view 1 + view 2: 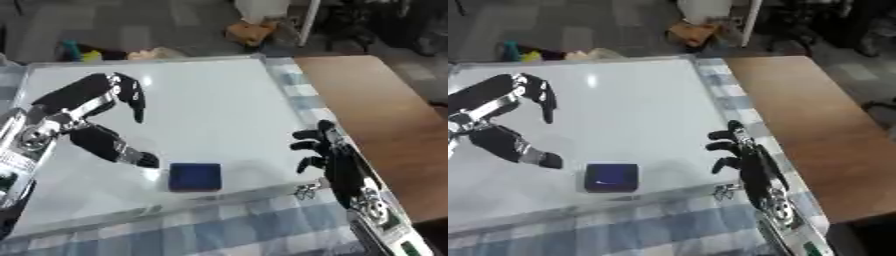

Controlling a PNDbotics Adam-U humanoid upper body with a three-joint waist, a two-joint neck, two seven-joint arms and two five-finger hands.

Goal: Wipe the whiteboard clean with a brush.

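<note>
While the blue brush lies flat near the near edge of the whiteboard, whose surface shows no marks, the left hand hovers spread beside it, holding nothing, and the right hand rests relaxed at the board's right edge, so early or finished alike

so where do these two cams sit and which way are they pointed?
Left eye view: in the head, looking down at the whiteboard on the checked cloth; left hand open above the board, right hand at its right edge, fingers relaxed.
Right eye view: same head, set slightly to the right, same downward aim; the same two hands show, everything sitting further left in the picture.
Shared: the blue brush lying untouched near the board's front edge, the wooden table on the right, floor clutter beyond.
</note>
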